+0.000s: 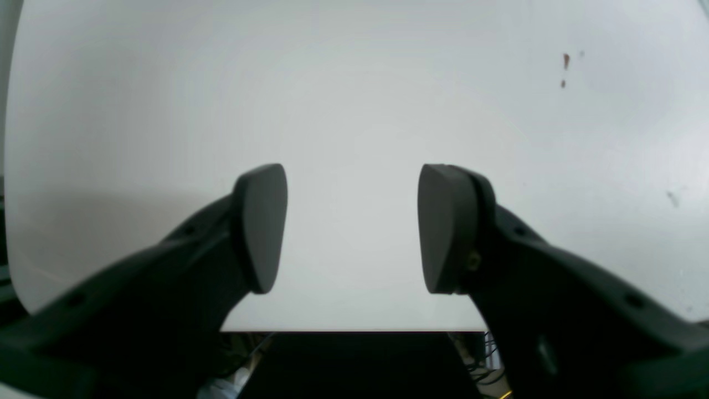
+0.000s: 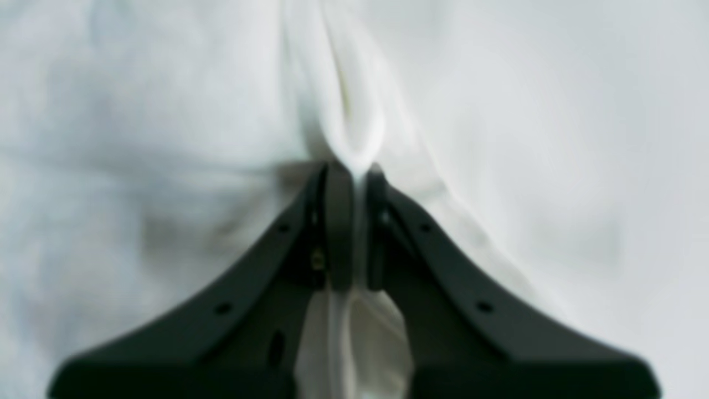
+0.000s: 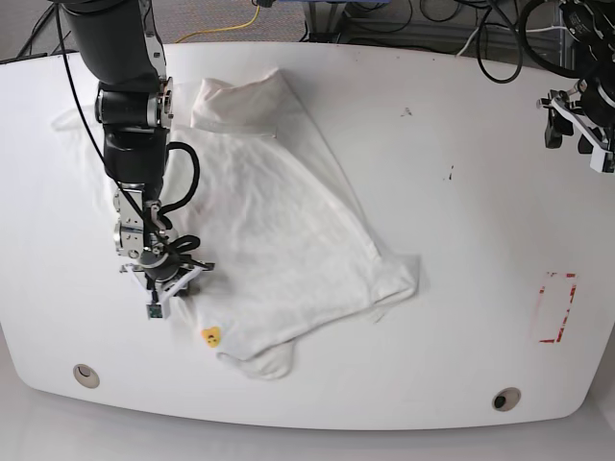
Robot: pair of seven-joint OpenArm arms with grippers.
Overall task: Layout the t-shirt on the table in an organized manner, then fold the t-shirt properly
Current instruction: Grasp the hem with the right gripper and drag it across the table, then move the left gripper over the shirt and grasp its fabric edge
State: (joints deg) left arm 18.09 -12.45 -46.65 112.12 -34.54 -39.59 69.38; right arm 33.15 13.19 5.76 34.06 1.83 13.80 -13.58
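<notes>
The white t-shirt (image 3: 288,221) lies crumpled and partly folded over on the left half of the white table (image 3: 461,240). A bit of yellow print (image 3: 210,335) shows near its front edge. My right gripper (image 3: 163,279) points down at the shirt's left edge. In the right wrist view the right gripper (image 2: 354,169) is shut on a pinched ridge of the t-shirt (image 2: 354,111), and cloth bulges out behind the pads. My left gripper (image 1: 353,221) is open over bare table (image 1: 354,83), far from the shirt, at the back right (image 3: 574,123).
A red tape rectangle (image 3: 555,307) marks the table's right side. Two round grommet holes (image 3: 86,374) (image 3: 505,399) sit near the front edge. Small dark specks (image 3: 449,175) dot the middle. Cables (image 3: 480,29) run behind the far edge.
</notes>
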